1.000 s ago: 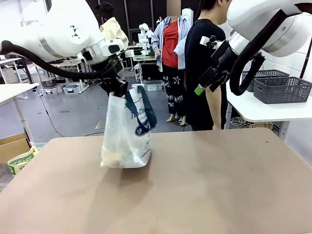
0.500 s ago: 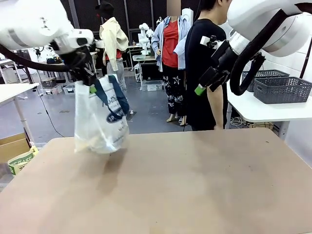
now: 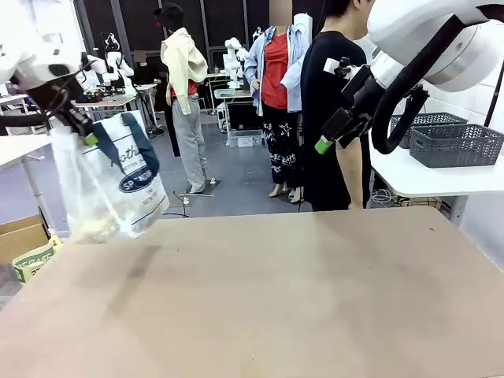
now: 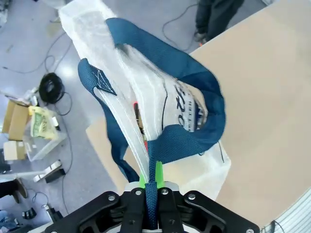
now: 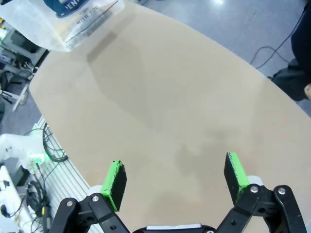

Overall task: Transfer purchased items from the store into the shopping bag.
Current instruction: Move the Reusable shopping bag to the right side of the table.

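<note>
The clear bag (image 3: 110, 185) with navy straps and an oval logo hangs below the left gripper (image 4: 150, 180), whose fingers pinch a strap. It hangs over the tan table's (image 3: 299, 299) far left edge. Goods inside are blurred. The right gripper (image 5: 176, 180) hovers spread, empty.

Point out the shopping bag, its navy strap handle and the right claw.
shopping bag (image 3: 106, 201), front view, clear plastic body.
navy strap handle (image 4: 184, 138), left wrist view, strap loop.
right claw (image 5: 175, 182), right wrist view, midway between its green pads.
</note>
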`<move>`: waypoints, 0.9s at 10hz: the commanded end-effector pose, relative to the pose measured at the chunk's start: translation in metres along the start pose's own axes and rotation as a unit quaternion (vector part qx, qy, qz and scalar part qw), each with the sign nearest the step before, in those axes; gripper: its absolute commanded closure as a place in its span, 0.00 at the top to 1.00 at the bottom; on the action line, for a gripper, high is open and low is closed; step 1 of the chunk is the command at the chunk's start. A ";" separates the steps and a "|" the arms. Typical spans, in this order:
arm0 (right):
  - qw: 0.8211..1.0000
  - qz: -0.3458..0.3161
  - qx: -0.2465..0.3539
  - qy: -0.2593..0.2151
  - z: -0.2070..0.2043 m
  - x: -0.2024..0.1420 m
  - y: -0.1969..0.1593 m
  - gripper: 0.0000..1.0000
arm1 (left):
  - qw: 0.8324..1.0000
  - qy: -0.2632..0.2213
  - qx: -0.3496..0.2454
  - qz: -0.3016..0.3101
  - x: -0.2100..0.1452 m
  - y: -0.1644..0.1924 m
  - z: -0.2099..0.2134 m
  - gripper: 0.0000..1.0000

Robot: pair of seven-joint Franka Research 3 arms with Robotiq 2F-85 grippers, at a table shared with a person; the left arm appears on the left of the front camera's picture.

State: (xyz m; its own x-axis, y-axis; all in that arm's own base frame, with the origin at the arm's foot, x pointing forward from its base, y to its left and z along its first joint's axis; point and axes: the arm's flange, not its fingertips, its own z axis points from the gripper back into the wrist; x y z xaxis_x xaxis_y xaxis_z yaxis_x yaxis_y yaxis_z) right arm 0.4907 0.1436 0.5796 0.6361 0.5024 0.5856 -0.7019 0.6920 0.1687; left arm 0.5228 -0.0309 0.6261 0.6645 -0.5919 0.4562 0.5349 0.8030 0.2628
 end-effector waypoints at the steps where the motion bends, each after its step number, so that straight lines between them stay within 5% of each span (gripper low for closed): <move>1: 1.000 0.003 -0.003 0.008 0.001 -0.002 0.000 1.00 | 0.999 -0.030 0.046 -0.006 -0.024 -0.001 0.009 0.00; 3: 1.000 0.003 -0.003 0.008 0.001 -0.002 0.000 1.00 | 0.999 -0.014 0.010 0.050 -0.044 0.005 0.009 0.00; 4: 1.000 0.003 -0.003 0.008 0.001 -0.002 0.000 1.00 | 1.000 -0.010 0.021 0.009 -0.029 0.007 -0.002 0.00; 9: 1.000 0.003 -0.003 0.008 0.001 -0.002 0.000 1.00 | 1.000 -0.016 -0.008 0.023 -0.051 0.004 -0.014 0.00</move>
State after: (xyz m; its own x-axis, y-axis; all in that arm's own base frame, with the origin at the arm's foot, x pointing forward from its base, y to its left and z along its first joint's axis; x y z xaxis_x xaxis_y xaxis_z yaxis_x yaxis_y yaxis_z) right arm 0.4906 0.1437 0.5796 0.6361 0.5028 0.5854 -0.7022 0.6916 0.1690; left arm 0.5047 -0.0085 0.5899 0.6903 -0.5616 0.4561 0.5082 0.8251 0.2468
